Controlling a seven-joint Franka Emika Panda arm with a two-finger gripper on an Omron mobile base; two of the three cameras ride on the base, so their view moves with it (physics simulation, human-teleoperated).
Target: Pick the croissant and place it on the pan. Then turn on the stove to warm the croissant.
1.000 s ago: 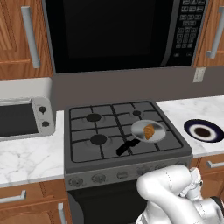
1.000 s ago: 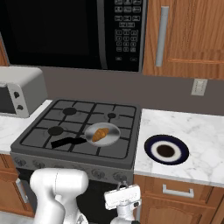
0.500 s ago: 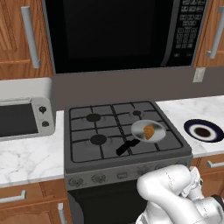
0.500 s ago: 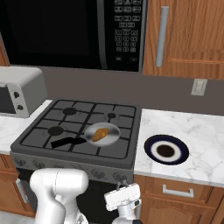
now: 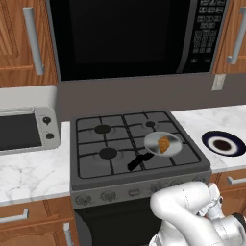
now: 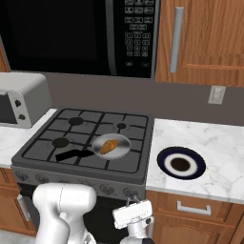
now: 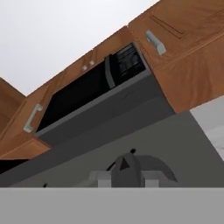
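The croissant (image 5: 164, 143) (image 6: 109, 146) lies in the small silver pan (image 5: 151, 142) (image 6: 122, 140), which sits on the front right burner of the dark stove (image 5: 110, 166) (image 6: 47, 147). The pan's black handle points to the front left. My gripper (image 6: 131, 199) is low in front of the stove, pointing up at the rightmost knob of the front row. The hand view has that grey knob (image 7: 131, 168) very close at its bottom edge. Whether the jaws grip the knob I cannot make out. No flame shows around the pan.
A dark blue plate (image 5: 211, 139) (image 6: 164, 159) rests on the marble counter right of the stove. A silver toaster oven (image 5: 24, 129) (image 6: 19, 100) stands on the left counter. The black microwave (image 5: 125, 33) (image 6: 71, 33) (image 7: 87, 96) hangs above the stove between wooden cabinets.
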